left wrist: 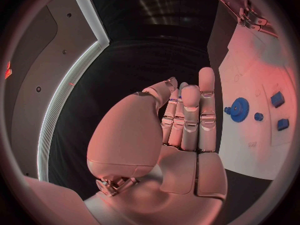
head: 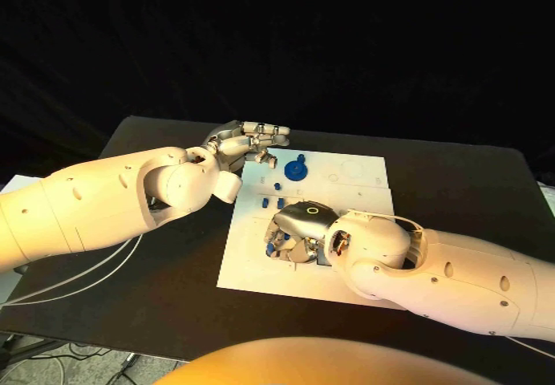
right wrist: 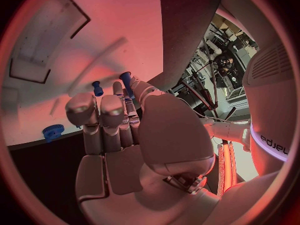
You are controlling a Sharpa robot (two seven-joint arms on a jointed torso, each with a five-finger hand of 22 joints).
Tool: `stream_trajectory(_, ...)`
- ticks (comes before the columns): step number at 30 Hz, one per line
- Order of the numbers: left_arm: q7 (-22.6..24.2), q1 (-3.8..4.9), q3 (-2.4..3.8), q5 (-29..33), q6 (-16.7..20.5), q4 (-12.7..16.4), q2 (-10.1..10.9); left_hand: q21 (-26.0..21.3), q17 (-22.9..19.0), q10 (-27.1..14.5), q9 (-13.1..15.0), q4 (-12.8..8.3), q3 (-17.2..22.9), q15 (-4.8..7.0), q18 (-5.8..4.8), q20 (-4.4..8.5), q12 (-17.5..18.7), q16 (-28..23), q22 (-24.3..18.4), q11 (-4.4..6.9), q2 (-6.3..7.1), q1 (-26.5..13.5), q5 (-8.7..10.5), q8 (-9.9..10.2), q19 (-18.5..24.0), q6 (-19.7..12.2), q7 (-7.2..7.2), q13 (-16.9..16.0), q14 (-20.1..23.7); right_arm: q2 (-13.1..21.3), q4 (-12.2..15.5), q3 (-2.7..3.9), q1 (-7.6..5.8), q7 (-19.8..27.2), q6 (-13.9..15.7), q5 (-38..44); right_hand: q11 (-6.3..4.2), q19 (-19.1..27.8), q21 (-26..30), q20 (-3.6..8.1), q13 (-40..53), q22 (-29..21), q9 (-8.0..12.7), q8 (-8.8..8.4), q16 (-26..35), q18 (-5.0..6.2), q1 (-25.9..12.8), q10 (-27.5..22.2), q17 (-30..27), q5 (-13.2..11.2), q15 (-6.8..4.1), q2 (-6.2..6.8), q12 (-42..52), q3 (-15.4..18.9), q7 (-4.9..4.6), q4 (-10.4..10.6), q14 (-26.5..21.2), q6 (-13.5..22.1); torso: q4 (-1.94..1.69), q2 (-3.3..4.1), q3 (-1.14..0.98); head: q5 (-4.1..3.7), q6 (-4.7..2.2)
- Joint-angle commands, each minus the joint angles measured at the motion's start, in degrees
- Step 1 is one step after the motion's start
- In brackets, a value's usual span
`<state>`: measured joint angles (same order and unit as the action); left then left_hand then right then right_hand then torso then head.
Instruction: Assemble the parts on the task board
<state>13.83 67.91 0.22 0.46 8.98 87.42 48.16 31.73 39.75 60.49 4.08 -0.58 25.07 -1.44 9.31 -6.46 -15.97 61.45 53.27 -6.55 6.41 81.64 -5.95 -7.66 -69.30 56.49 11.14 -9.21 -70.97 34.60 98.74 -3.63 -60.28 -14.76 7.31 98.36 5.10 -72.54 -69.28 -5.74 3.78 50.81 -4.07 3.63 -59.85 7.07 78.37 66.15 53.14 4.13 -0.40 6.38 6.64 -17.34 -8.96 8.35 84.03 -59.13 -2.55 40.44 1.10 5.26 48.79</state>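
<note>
The white task board lies mid-table. A blue gear sits near its far left corner, with small blue parts just in front of it. My left hand hovers off that corner, fingers partly curled and holding nothing; its wrist view shows the left hand beside the gear and blue blocks. My right hand rests low over the board's near left part, above more blue pieces. In the right wrist view a blue peg stands on the board beyond the thumb tip.
A second blue peg stands in the board beyond my right fingers, and the gear is at the board's edge. The board has shallow recesses at its far right. Bare black table surrounds the board, and white cables run off the left edge.
</note>
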Motion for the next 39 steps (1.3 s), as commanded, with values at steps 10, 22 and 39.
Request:
stream_trajectory(10, -0.3, 0.01, 0.03, -0.1, -1.2, -0.5, -0.4, -0.4, 0.0, -0.8, -0.1, -0.1, -0.4, -0.08, 1.06, -0.46, -0.5, 0.2, -0.1, -0.22, -0.40, -0.1, -0.34, 0.2, 0.1, -0.8, 0.22, 0.0, 0.3, 0.6, 0.7, -0.16, 0.28, -1.6, 7.0, 1.2, 0.28, 0.6, 0.6, -0.33, 0.3, -0.9, 0.2, -0.06, 0.3, 0.61, -1.7, -2.6, -0.6, -0.5, 0.67, 1.38, 0.7, 5.9, -0.33, 0.8, 0.2, 5.5, 0.05, 0.01, 0.00, -0.03, -0.06)
stream_trajectory(22, -0.4, 0.00, -0.03, -0.1, -1.3, -0.7, -0.2, -0.4, -0.1, -1.0, -0.1, -0.1, -0.5, -0.14, 1.05, -0.51, -0.6, 0.3, -0.1, -0.28, -0.38, -0.2, -0.32, 0.2, 0.1, -1.0, 0.27, 0.0, 0.3, 9.5, 7.0, 0.75, -0.42, 3.6, 18.7, -6.8, 0.27, -0.1, 0.1, -0.24, 0.7, -0.1, -0.2, 0.37, 0.6, 0.45, 1.2, -0.9, -1.4, 3.2, 0.59, 0.04, 3.7, 7.6, -0.77, 0.0, 0.1, 4.5, 0.30, -0.17, 0.07, -0.75, -0.73)
stream_trajectory(39, -0.6, -0.02, -0.41, -0.1, -2.3, -0.7, 0.1, -0.4, -0.6, -1.3, -0.1, -0.4, -0.5, -0.17, 1.08, -0.56, -0.8, 0.1, -0.1, -0.30, -0.35, 0.0, -0.38, 0.1, 0.2, -1.3, 0.24, 0.0, 0.6, 28.9, 13.4, 0.73, -2.96, -7.1, 8.8, -23.3, -3.18, -8.0, -11.8, 2.05, 57.6, 19.1, -1.2, 4.27, -19.5, -2.90, -1.6, 11.5, 21.4, 9.0, -1.94, -2.85, 59.8, 15.4, 2.06, 3.1, 3.5, 0.0, 1.51, -0.65, -0.31, -5.27, -2.87)
